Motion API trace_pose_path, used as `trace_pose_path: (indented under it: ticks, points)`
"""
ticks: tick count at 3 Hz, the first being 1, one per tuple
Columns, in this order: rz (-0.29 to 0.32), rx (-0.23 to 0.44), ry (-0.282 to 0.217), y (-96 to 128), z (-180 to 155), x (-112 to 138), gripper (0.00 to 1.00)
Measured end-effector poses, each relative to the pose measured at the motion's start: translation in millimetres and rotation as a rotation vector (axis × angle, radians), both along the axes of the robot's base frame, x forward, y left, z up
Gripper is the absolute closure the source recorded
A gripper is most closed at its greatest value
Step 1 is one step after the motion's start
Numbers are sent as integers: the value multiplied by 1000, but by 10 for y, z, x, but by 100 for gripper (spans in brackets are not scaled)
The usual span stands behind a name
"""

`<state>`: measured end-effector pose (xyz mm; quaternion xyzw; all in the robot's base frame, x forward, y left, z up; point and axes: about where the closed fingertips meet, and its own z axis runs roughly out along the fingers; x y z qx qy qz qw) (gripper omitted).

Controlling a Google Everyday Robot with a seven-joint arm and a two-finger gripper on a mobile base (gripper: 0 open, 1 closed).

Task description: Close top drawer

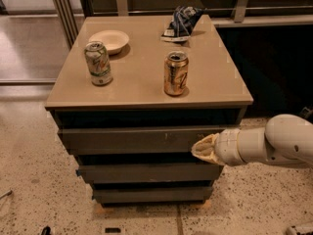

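Fingers (204, 148), closed, at right of top drawer (132, 140).

Smooth white arm (286, 142), ringed wrist (229, 147), tan pincer (202, 150) at right end of top drawer (132, 140)

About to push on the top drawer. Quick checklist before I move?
1. Gripper against the top drawer: not ok. It sits at the right end of the front but has backed away from it.
2. Push point centred: not ok. It is well right of the middle, so the drawer may skew.
3. Drawer fully in: cannot tell from its front and the middle drawer below.
4. Drawer interior free of obstructions: cannot tell, hidden.
5. Green can and gold can upright, back from the front edge: ok.
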<state>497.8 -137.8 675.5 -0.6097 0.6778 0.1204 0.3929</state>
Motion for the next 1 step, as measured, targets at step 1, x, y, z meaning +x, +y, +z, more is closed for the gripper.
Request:
trace_pose_path:
  ticks: [1]
  points:
    - [50,23,144,-52,69,-455,100]
